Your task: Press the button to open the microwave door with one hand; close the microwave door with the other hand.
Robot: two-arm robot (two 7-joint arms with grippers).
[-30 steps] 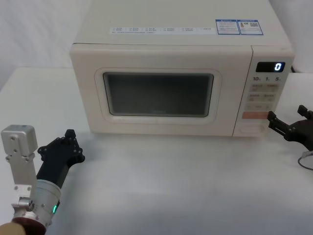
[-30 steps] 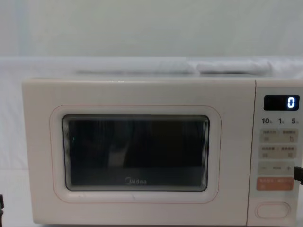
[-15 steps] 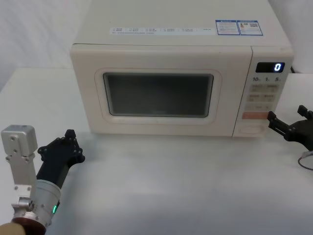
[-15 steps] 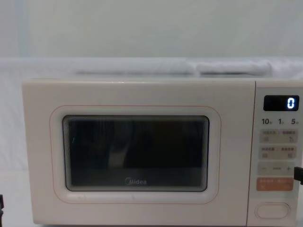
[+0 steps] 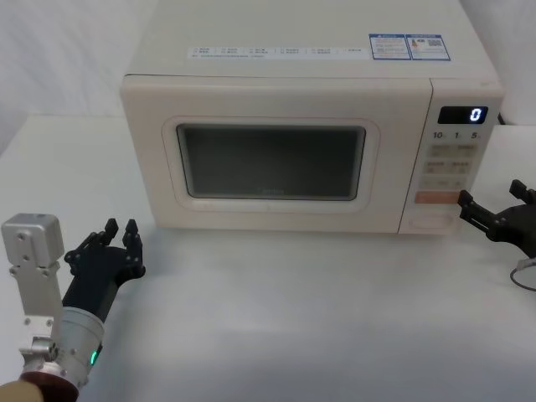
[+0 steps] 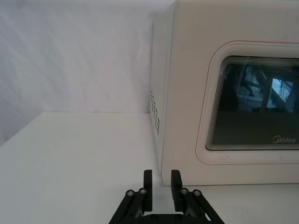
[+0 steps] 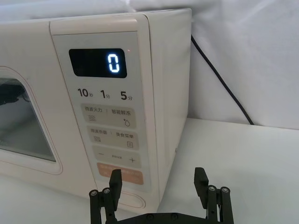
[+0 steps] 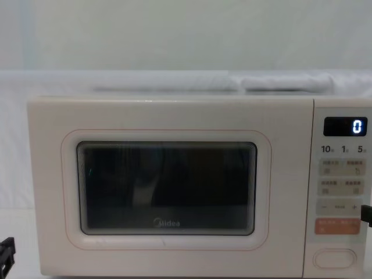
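Note:
The cream microwave stands at the back of the table, and its microwave door [image 5: 272, 163] [image 8: 165, 186] [image 6: 252, 102] is shut flush. The button [image 5: 430, 222] [image 8: 334, 258] [image 7: 135, 199] sits at the bottom of the control panel, below the orange key [image 7: 119, 177]. My right gripper [image 5: 492, 197] [image 7: 158, 177] hovers open just right of the panel's lower corner, short of the button and touching nothing. My left gripper [image 5: 120, 228] [image 6: 161, 184] is low over the table, in front of the microwave's left corner. Its fingers stand slightly apart and hold nothing.
The white table [image 5: 293, 318] stretches in front of the microwave. A black power cable [image 7: 224, 79] runs down behind the microwave's right side. A thin wire [image 5: 523, 280] lies by my right arm. White cloth hangs behind.
My left gripper's fingers have parted from shut to slightly open. The right gripper, the door and the display are as before.

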